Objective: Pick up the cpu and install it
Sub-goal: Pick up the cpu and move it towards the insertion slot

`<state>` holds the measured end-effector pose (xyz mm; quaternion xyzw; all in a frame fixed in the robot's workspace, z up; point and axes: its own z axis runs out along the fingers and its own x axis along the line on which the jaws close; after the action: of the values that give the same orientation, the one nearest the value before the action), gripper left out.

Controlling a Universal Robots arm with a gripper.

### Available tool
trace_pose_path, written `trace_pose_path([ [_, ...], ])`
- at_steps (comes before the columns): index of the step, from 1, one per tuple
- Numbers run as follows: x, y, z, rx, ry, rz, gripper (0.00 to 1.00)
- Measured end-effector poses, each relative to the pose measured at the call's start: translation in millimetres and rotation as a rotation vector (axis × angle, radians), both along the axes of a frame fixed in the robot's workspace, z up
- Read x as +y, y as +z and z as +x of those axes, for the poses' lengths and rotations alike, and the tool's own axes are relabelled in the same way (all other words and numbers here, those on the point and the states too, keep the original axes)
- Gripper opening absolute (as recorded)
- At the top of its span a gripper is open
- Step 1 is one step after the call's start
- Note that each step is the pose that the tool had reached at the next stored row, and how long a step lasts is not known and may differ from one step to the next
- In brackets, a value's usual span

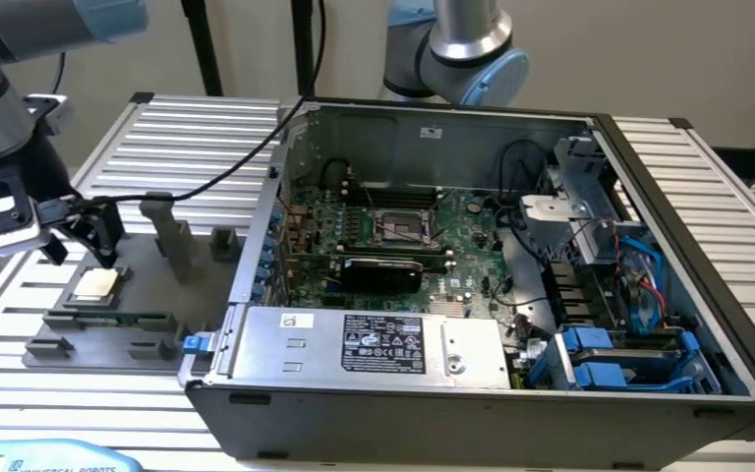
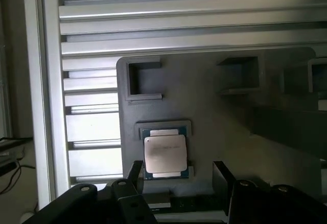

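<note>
Chip first: the cpu (image 1: 94,285) (image 2: 164,153) you are after is a small flat square, with a silvery-white metal top and a blue-green rim around it. It lies flat in a shallow seat of the grey tray (image 1: 201,285) (image 2: 230,132), near the tray's edge. The gripper (image 1: 79,254) (image 2: 178,167) hangs close over that seat, jaws spread wider than the cpu, holding nothing.
</note>
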<state>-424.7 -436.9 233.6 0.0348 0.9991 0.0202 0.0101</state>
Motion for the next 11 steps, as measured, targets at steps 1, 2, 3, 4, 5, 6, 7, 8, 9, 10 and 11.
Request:
trace_pose_path([
  [1, 0.0, -1.7, 0.0, 0.0001, 0.0, -0.0001, 0.65],
  [2, 0.0, -3.5, -0.1, 0.0001, 0.0, 0.0, 0.65],
  [3, 0.0, -5.4, -0.3, 0.0, 0.001, 0.0, 0.65],
  [4, 0.0, -7.2, -0.6, -0.0002, 0.001, 0.0001, 0.65],
  [5, 0.0, -8.9, -1.2, 0.0001, 0.002, -0.0001, 0.65],
  [6, 0.0, -10.6, -2.2, 0.0002, 0.003, -0.0002, 0.65],
  [7, 0.0, -12.6, -3.4, 0.0002, 0.005, -0.0002, 0.65],
  [8, 0.0, -14.3, -4.5, 0.0001, 0.006, -0.0001, 0.65],
  [9, 0.1, -16.4, -5.7, 0.0001, 0.008, -0.0001, 0.65],
  [10, 0.2, -18.2, -5.9, -0.0002, 0.01, 0.0001, 0.65],
  [11, 0.2, -19.9, -5.9, 0.0, 0.011, 0.0, 0.65],
])
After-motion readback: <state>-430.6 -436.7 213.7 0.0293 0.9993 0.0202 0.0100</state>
